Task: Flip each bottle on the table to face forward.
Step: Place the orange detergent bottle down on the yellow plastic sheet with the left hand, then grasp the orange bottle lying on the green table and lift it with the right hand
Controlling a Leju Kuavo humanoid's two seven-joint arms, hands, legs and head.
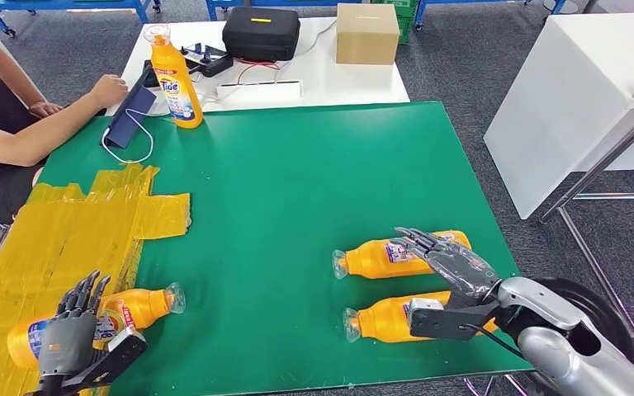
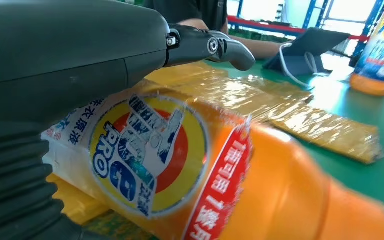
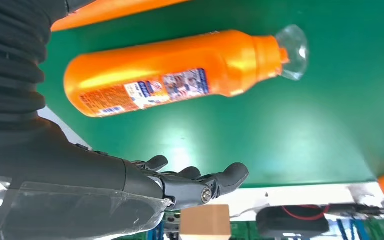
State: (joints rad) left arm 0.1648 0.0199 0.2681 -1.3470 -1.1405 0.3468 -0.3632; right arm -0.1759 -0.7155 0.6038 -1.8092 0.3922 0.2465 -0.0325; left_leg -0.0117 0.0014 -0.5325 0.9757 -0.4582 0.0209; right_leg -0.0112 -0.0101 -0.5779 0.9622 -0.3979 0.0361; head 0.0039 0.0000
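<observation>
The left robot hand [image 1: 70, 323] moves open just above 1 bottle [image 1: 132, 310] lying on yellow tape [image 1: 74, 231]. The right robot hand [image 1: 450, 260] hovers wide over 2 lying bottles [image 1: 380, 257] on the green worktop [image 1: 297, 181].

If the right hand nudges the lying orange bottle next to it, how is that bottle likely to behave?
The orange bottle lies on its side on the green mat, so a sideways nudge from the right hand would probably roll it. Its glossy plastic looks slippery, so the fingers may slide. It seems rigid and unlikely to buckle; how full it is cannot be told.
</observation>
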